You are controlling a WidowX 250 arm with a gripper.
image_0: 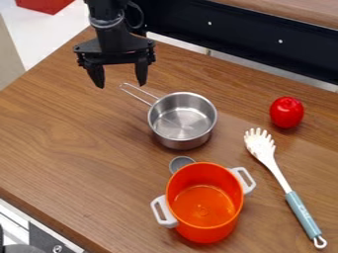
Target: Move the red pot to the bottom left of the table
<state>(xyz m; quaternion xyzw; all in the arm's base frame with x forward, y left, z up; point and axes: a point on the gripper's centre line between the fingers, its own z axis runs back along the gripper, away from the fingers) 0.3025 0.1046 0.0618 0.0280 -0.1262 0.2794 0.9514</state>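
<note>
- Red-orange pot [204,205], the item to be moved: upright on the wooden table [66,133], lower centre of the frame, open mouth facing up.
- Gripper [121,84]: upper left of the frame, above the wood, pointing down. The jaws are released, spread apart from left to right across the frame, with nothing between them.
- Governing relation: from the jaws, the pot lies toward the bottom of the frame and to the right, well apart. The steel saucepan [183,118] stands between the two, its wire handle [138,94] angled back toward the gripper.
- Pot axis: the line through its two white handles slants from the left handle [163,211], set lower in the frame, to the right handle [243,180], set higher. The spread of the jaws does not match this slant.
- Approach, as judged: the arm should travel diagonally down the frame, high enough to pass the saucepan, then descend at the rim or a handle.
- Caution: the small grey cup [178,163] sits just beside the pot's upper left side. A low approach there could knock it.
- Transfer, as judged: the target corner calls for leftward travel in the frame. The pot has not been placed there.
</note>
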